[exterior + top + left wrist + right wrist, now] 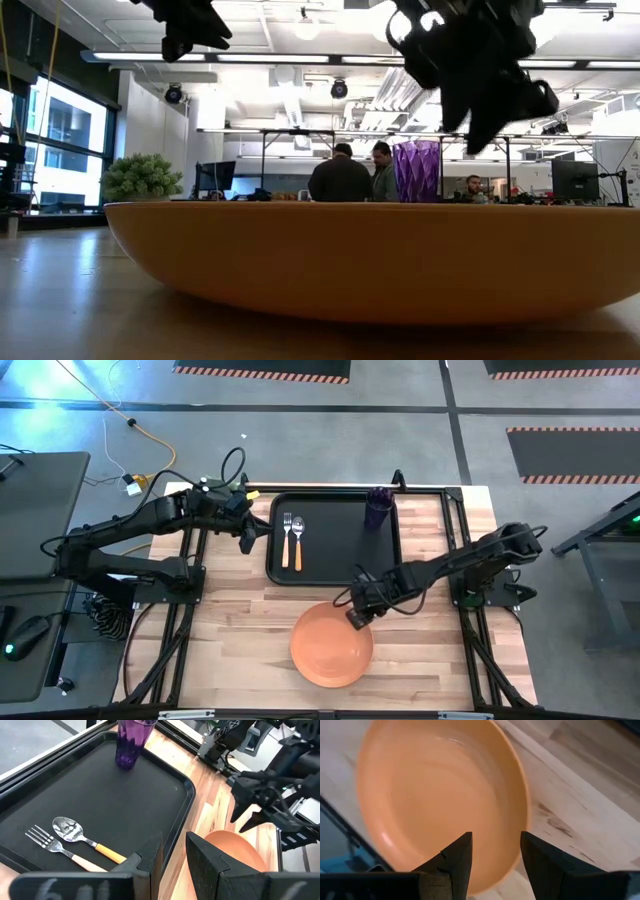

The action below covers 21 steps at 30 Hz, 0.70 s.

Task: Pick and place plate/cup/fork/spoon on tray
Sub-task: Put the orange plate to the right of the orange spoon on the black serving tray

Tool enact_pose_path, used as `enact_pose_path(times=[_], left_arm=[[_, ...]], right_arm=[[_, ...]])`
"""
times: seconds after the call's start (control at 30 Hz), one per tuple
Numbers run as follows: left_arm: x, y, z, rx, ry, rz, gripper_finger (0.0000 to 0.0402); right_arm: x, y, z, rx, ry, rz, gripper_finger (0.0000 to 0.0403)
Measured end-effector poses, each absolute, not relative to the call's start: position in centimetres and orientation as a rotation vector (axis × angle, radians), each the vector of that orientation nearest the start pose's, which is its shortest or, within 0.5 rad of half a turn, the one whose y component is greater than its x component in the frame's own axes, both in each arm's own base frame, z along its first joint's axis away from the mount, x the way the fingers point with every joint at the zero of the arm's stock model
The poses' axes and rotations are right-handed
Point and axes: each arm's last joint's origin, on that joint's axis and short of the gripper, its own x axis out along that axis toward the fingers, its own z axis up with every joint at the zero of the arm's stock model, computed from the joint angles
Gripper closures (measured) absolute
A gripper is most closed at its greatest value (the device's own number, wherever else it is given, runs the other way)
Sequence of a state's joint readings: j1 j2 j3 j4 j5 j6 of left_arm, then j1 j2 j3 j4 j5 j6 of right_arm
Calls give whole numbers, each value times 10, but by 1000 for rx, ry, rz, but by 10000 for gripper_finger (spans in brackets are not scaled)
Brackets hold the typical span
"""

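I count three items done: the fork [287,537] and spoon [298,538] lie by the tray's [330,572] left edge, the cup [378,508] stands in its far right corner. The plate [331,644] sits on the table near its front edge, with my right gripper [357,616] spread empty above the plate's rim. My left gripper [246,540] hangs empty, fingers apart, at the tray's left edge.

The black rectangular tray [335,572] with rounded corners and a raised rim lies on the wooden table. Inside it, toward its left part, the fork [287,540] and the spoon [297,542] lie side by side, metal ends pointing to the far rim, light wooden handles nearer. The translucent purple cup [379,508] stands upright in the tray's far right corner. The round orange plate [331,645] lies flat on the table, just beside the tray's near rim.
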<state>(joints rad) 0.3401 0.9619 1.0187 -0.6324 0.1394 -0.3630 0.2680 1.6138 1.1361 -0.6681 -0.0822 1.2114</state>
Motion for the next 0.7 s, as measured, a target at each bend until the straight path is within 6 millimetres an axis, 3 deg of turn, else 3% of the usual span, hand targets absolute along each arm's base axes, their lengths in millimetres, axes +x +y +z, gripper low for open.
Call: enact_pose_path(times=[0.37, 0.7], left_arm=[[181, 60, 341, -490, 520, 300, 326], [181, 60, 341, -487, 519, 308, 326]], right_arm=[[297, 84, 193, 939, 1171, -429, 245], [302, 86, 163, 885, 1241, -441, 245]])
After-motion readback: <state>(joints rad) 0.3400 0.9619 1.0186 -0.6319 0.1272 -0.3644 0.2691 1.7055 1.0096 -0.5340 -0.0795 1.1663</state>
